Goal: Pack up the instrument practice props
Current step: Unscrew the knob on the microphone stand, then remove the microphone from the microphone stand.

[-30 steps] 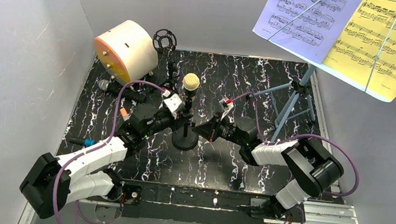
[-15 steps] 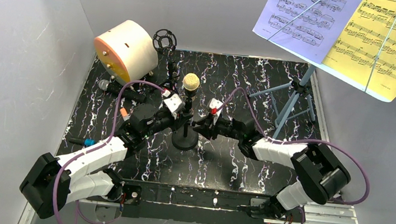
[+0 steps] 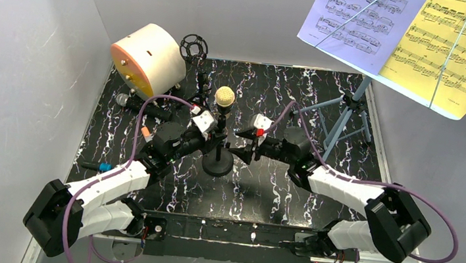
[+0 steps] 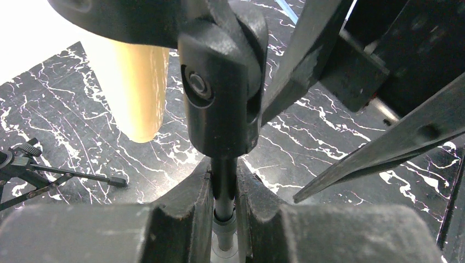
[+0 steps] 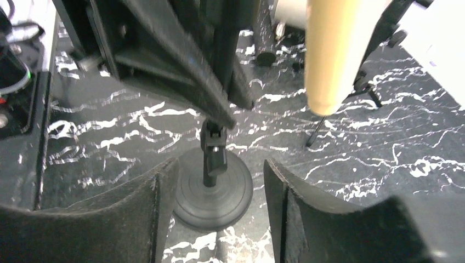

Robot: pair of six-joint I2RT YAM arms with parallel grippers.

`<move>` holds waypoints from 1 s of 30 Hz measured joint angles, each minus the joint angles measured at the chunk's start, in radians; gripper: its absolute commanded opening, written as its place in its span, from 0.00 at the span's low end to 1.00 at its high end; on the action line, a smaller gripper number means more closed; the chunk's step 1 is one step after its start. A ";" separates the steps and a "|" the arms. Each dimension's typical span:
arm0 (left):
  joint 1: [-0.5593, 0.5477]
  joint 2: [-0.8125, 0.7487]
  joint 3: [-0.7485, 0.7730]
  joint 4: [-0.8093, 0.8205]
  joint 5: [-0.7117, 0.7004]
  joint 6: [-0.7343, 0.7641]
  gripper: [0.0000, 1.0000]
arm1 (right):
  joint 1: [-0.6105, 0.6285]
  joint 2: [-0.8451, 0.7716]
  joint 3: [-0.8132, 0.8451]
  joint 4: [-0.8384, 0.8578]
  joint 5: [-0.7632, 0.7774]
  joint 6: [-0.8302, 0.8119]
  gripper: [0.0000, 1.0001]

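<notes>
Moved: right arm has risen a little, turned and opened its gripper beside the round-base mic pole (image 3: pixel 218 163) over the last second, with its elbow swung out to the right. The left arm has kept its place on the pole.
Left gripper (image 4: pixel 224 189): clamped tight round the pole's thin shaft, just under the black clip joint.
Right gripper (image 5: pixel 219 192): spread wide with nothing in it. It sits just right of the pole, and the round base shows between its fingers (image 5: pixel 159 219) in the wrist view.
Pole axis: upright, mid-table, disc base flat on the black marbled table (image 3: pixel 263 194).
Cream microphone (image 3: pixel 224 95): in the clip atop the pole, long axis near vertical, mesh head up.
Open room: bare tabletop lies nearer the arms' bases than the pole, and to the pole's right as far as the music rack. Grey walls close in on the left, back and right.
Left of pole: silver-headed microphone (image 3: pixel 137 104) lying flat, its head pointing away from the pole toward the left wall.
Behind pole: black tripod mic pole (image 4: pixel 82 175), its legs spread on the table near the left arm's wrist. Further back and left is a cream cylinder with an orange face (image 3: pixel 149 56).
Right of pole: blue tripod music rack (image 3: pixel 353 100) standing by the table's right edge, well apart from the pole. Its lavender score sheet (image 3: pixel 356 16) and yellow score sheet (image 3: pixel 458 51) are held high.
</notes>
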 measured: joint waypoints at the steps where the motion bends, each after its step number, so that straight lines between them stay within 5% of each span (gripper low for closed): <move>1: 0.000 0.000 0.000 0.000 0.000 0.000 0.00 | 0.000 -0.014 0.002 0.003 0.005 0.023 0.69; 10: 0.000 0.000 -0.011 0.015 0.005 0.004 0.00 | 0.000 -0.069 0.109 0.061 0.066 0.277 0.72; 30: 0.000 0.004 -0.017 0.022 0.035 0.005 0.00 | 0.019 0.076 0.185 0.157 0.013 0.605 0.58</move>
